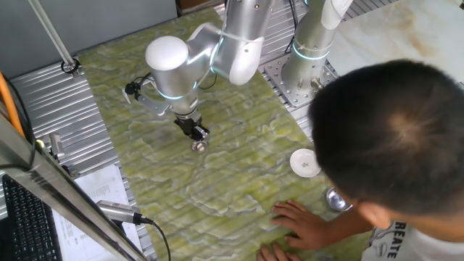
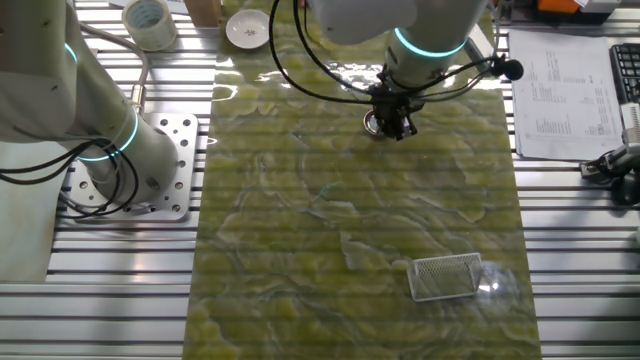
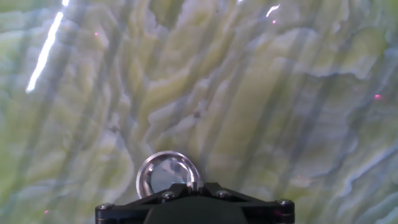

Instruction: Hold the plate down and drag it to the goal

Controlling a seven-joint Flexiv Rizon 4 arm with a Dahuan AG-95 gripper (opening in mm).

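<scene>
Plate [image 3: 168, 175] under gripper [image 1: 198, 138], goal [image 2: 446, 277] toward 5 o'clock in the other fixed view. Finger gap impossible to tell. Probably light, stiff, slippery on counter [image 2: 300, 200]; best pressed at centre, not pinched.

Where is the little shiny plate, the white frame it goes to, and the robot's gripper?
plate [image 3: 168, 174], hand view, on its dark centre.
goal [image 2: 445, 277], the other fixed view, inside the white frame.
gripper [image 1: 197, 138], one fixed view, at the fingertips above the plate.
</scene>
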